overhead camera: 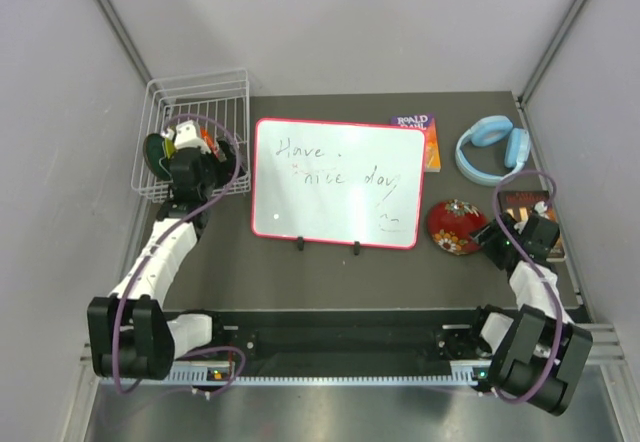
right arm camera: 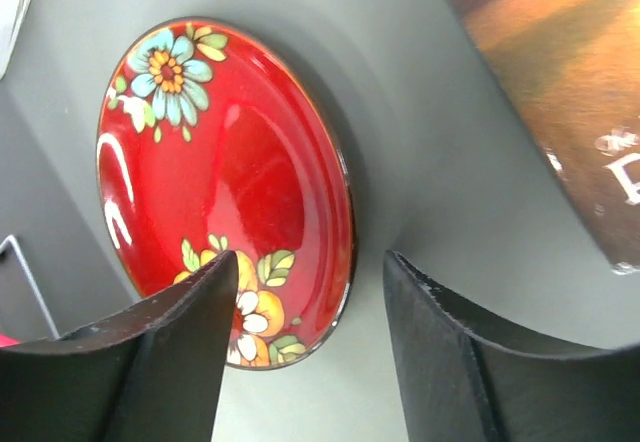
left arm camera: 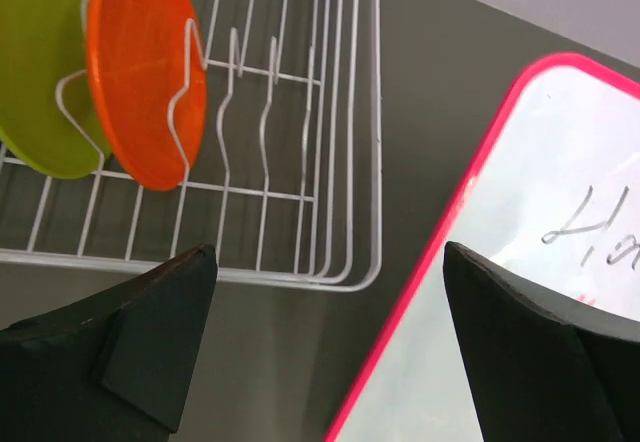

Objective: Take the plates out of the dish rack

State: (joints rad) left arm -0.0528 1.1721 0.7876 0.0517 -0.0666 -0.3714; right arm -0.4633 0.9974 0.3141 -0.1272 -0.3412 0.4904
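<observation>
Plates: red plate (right arm camera: 220,182) lies on the table (right arm camera: 420,162), R side, prob. its drop spot; right gripper (right arm camera: 310,282) fingers part-open astride its rim, gripping nothing; orange plate (left arm camera: 145,72) & green plate (left arm camera: 40,72) stand upright in rack (left arm camera: 345,162) slots; left gripper (left arm camera: 328,257) wide open, empty, near the rack, likely lining up for the orange.

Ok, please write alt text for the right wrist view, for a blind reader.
A dark red plate with painted flowers lies on the dark table, just beyond the right gripper, whose black jaws stand apart and hold nothing. A book cover shows at the upper right.
</observation>
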